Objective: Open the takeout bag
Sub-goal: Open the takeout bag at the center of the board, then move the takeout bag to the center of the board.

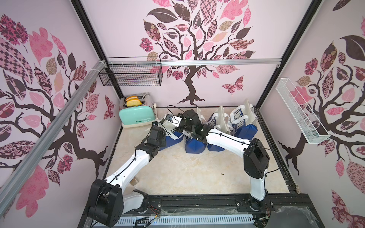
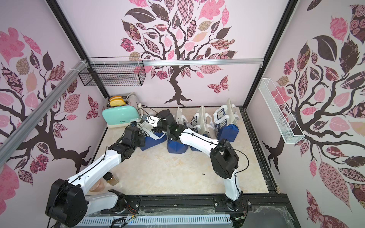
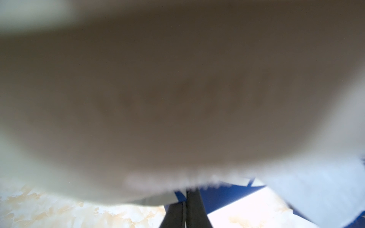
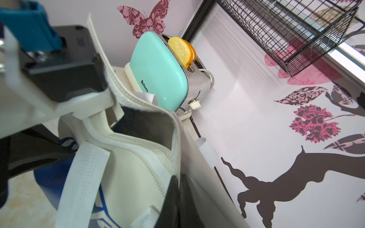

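Note:
The takeout bag (image 1: 173, 138), blue below and white above, stands leftmost in a row of such bags, just to the right of the toaster. Both arms meet over its top, and in both top views the fingers are hidden behind the wrists. In the right wrist view my right gripper (image 4: 180, 175) is shut on the bag's far top edge (image 4: 189, 158), and the mouth (image 4: 144, 122) gapes dark. The left arm's black body (image 4: 65, 65) sits at the near flap. My left gripper (image 3: 185, 192) is shut, its tips in blurred white bag cloth (image 3: 177, 98) that fills that view.
Three more blue and white bags (image 1: 194, 146) (image 1: 216, 147) (image 1: 245, 128) stand to the right, the right forearm crossing over them. A mint toaster (image 1: 137, 116) with bread sits back left. A black wire basket (image 1: 132, 74) and a white one (image 1: 300, 116) hang on the walls. A jar (image 2: 111, 178) stands front left.

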Tool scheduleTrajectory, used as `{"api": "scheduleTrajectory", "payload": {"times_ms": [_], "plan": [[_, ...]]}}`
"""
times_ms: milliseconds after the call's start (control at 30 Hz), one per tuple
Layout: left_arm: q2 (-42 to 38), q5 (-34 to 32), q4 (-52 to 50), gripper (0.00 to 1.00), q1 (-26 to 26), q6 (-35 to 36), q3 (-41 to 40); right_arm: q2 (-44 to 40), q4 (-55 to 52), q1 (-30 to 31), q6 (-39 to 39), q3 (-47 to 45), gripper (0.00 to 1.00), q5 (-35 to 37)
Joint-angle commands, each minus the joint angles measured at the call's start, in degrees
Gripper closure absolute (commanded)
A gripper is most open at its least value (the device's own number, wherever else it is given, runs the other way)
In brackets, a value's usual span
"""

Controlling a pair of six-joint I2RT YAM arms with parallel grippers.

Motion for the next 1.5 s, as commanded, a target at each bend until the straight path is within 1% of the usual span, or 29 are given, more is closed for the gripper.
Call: {"api": "scheduleTrajectory", "payload": {"times_ms": [0,333,600,633,667,700,733,800,967,1033,1100,1200,1333,1400,1467], "plan": [[2.6,-1.3,-10.5,1.0,0.5,2.3,-0.9,-0.7,0.4,-0.4,-5.0,4.8,1.0,4.4],[4.5,-1.8,-13.9,1.0,0.4,4.5,-0.1,-0.9,-1.4,-0.4,-11.3,12.5,1.0,5.7],[3.8,-1.9,-14.1,1.0,0.4,3.8,-0.4,-1.1,-1.9,-0.3,-11.3,14.5,1.0,4.6],[3.6,-2.2,-13.9,1.0,0.4,3.3,-0.4,-1.2,-2.3,-0.3,-10.8,14.5,0.79,4.1],[3.3,-2.4,-13.7,1.0,0.4,2.6,-0.5,-1.3,-2.8,-0.2,-10.6,14.4,0.54,3.7],[2.9,-2.5,-13.2,1.0,0.4,1.9,-0.6,-1.4,-3.2,-0.2,-10.4,14.0,0.38,3.4],[2.6,-2.4,-12.8,1.0,0.4,1.1,-0.7,-1.6,-3.1,-0.1,-9.9,13.5,0.26,3.4],[1.9,-2.3,-11.4,1.0,0.4,-0.9,-0.9,-1.9,-2.9,-0.1,-9.1,12.6,0.2,4.2],[1.1,-1.2,-8.6,1.0,0.4,-5.9,-0.4,-3.4,-1.0,-0.1,-7.2,9.8,0.18,9.0],[1.2,-1.1,-7.2,1.0,0.5,-8.5,0.2,-4.1,0.1,-0.3,-4.8,8.5,0.18,12.3],[1.6,-0.8,-5.9,1.0,0.6,-10.6,1.0,-4.8,0.2,-0.4,-1.1,7.7,0.19,16.0],[3.1,-0.4,-4.5,1.0,1.1,-14.3,2.6,-5.9,0.0,-0.4,5.6,6.5,0.2,23.8],[6.7,-0.8,-1.6,1.0,2.1,-18.1,4.5,-8.7,-3.8,-0.4,15.7,6.5,0.22,34.6],[8.8,-1.5,-0.2,1.0,2.5,-19.3,5.7,-10.4,-7.6,-0.4,18.6,6.6,0.22,38.0],[11.0,-2.8,1.1,1.0,2.5,-19.9,7.0,-12.7,-11.4,-0.3,20.9,6.0,0.22,38.9]]}}
